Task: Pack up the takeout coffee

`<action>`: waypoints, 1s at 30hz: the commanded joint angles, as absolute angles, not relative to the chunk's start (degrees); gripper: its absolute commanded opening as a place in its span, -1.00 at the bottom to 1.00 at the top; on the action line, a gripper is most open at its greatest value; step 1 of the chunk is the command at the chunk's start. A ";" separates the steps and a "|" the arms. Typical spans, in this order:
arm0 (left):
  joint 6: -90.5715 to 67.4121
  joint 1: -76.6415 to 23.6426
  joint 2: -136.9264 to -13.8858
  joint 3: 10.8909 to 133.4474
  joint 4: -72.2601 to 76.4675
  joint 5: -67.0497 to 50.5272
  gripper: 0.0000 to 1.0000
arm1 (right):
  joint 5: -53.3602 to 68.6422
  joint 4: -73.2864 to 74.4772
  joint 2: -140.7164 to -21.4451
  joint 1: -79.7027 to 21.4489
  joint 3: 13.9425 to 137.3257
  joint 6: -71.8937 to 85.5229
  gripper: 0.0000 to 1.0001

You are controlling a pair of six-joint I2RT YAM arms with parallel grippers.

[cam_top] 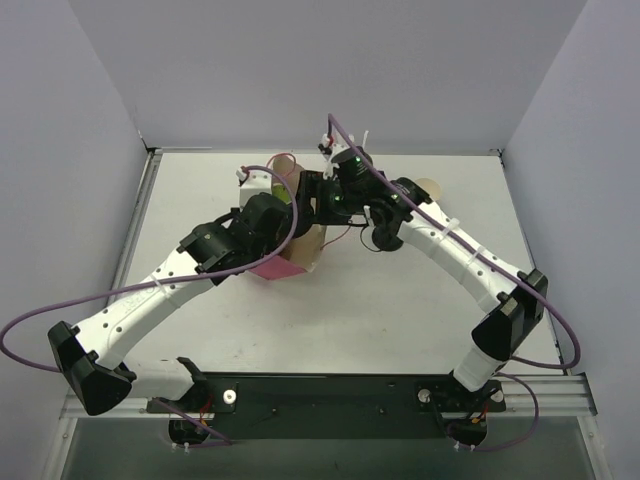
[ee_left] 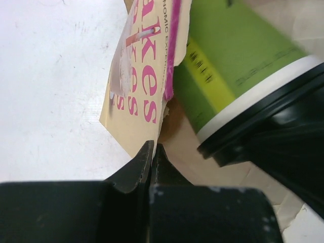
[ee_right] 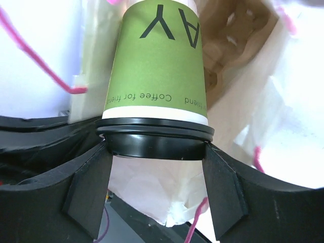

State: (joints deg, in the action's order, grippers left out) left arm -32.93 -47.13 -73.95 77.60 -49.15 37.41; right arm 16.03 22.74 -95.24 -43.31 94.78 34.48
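Two grippers bunched over the paper bag [cam_top: 300, 262] at the middle of the table [cam_top: 400, 310] in the top view: left gripper [cam_top: 292, 212] and right gripper [cam_top: 318, 200] mostly buried under wrists and cables, jaws unreadable there. Left wrist view: pinched shut on the bag's cream, pink-lettered edge, fingertips meeting; takeout coffee [ee_left: 238, 61] just right of that edge, tilted over the brown inside, black lid [ee_left: 263, 131] cut off at the frame. Right wrist view: clamps the lid from both sides, green wall pointing away toward the bag, far end out of frame.
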 commanded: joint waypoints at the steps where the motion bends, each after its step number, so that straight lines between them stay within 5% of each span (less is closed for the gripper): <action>1: -35.68 -45.53 -74.44 80.24 -52.65 32.52 -1.00 | 17.40 25.04 -90.62 -42.01 100.72 36.03 -0.58; 17: -38.67 -41.58 -73.83 81.74 -50.54 29.98 -1.00 | 12.57 27.68 -79.56 -34.11 103.27 40.60 -0.54; 30: -55.19 -33.67 -64.88 80.00 -48.43 17.76 -1.00 | 11.94 49.64 -78.40 -26.37 98.88 38.86 -0.54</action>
State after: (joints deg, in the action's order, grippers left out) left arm -47.33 -36.62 -71.13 81.34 -49.15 21.71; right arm 10.33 38.85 -75.99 -26.52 101.23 40.16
